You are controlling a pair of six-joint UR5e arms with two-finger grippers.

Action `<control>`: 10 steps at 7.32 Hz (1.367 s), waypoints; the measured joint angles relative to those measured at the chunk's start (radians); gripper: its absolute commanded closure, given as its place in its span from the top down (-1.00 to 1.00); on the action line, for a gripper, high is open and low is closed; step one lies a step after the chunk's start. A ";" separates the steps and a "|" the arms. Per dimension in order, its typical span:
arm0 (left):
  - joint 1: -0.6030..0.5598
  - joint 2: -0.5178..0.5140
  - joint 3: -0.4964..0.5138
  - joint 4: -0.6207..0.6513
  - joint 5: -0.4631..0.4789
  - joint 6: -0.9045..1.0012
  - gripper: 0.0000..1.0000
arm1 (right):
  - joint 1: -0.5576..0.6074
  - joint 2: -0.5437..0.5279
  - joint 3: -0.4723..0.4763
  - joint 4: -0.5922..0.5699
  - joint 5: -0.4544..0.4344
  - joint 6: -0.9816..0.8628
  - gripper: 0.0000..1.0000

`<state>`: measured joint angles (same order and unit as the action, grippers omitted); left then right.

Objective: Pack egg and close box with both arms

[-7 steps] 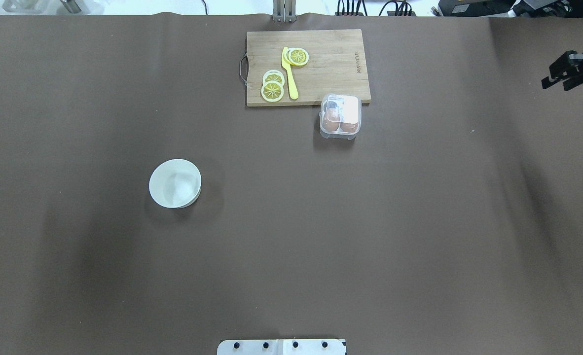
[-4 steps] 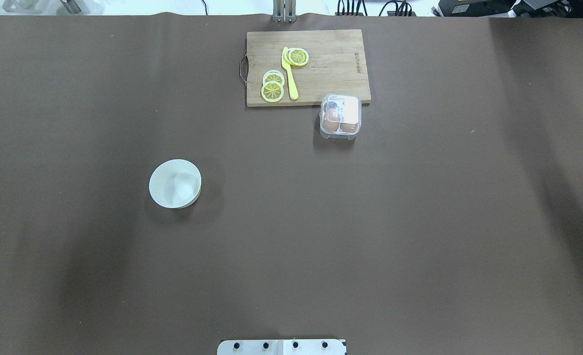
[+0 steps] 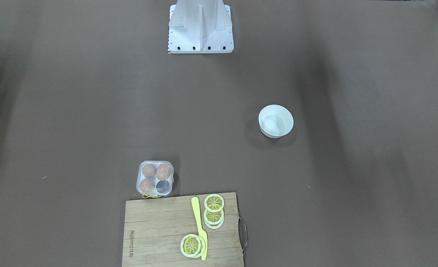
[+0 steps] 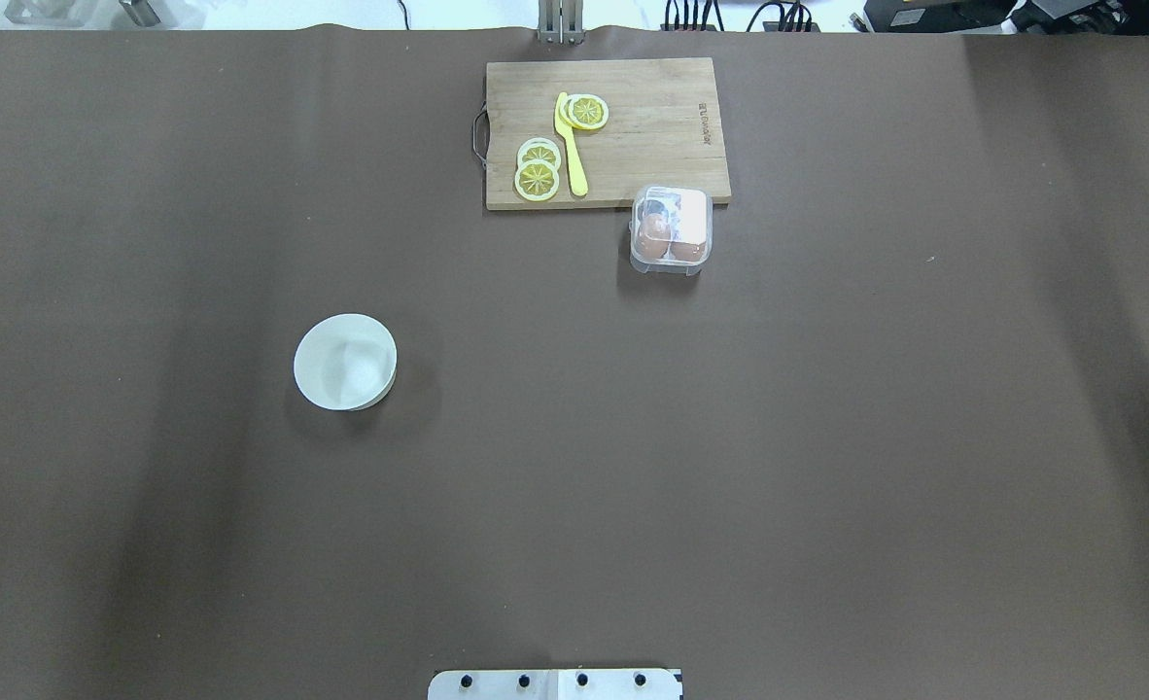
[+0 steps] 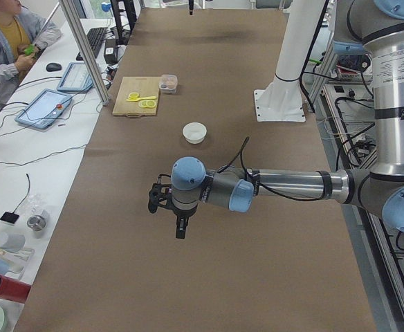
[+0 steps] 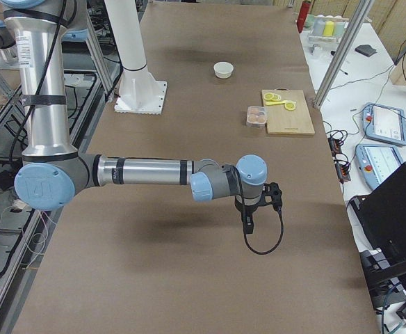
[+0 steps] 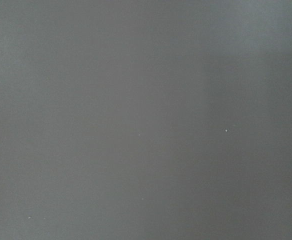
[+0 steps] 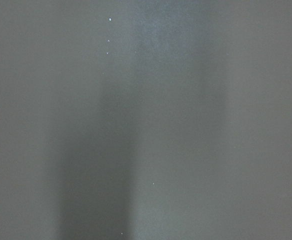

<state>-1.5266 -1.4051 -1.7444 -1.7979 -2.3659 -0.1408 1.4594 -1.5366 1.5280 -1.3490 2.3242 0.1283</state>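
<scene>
The box (image 4: 672, 230) stands at the near right corner of the cutting board, with its clear lid down over the tray. It also shows in the front-facing view (image 3: 155, 178), with its yellow clasp (image 3: 151, 195) towards the board. Three brown eggs (image 3: 149, 170) lie in its cells and the fourth cell looks empty. I cannot tell which egg is the task's. My left gripper (image 5: 164, 207) shows only in the exterior left view, above bare cloth. My right gripper (image 6: 262, 205) shows in the exterior right view and at the top edge of the exterior left view. I cannot tell whether either is open or shut. Both wrist views show only cloth.
A wooden cutting board (image 4: 606, 131) at the far middle carries lemon slices (image 4: 538, 170) and a yellow knife (image 4: 571, 146). An empty white bowl (image 4: 345, 362) stands left of centre. The robot's base plate (image 4: 555, 684) is at the near edge. A person (image 5: 1, 41) sits beyond the table's side.
My right gripper was at the upper right edge of the overhead view and has moved out of it to the right. The box, bowl and board have not moved.
</scene>
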 measured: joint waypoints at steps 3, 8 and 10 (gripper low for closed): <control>-0.011 0.032 -0.036 0.007 0.024 0.007 0.96 | -0.001 -0.004 -0.005 -0.001 0.012 -0.003 1.00; -0.034 0.025 -0.054 0.020 0.020 0.008 0.96 | -0.014 -0.014 -0.010 0.000 0.029 0.007 1.00; -0.037 0.030 -0.069 0.020 0.020 0.008 0.96 | -0.014 -0.026 -0.013 0.002 0.025 0.009 1.00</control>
<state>-1.5632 -1.3756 -1.8135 -1.7779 -2.3460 -0.1326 1.4451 -1.5631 1.5149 -1.3467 2.3494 0.1378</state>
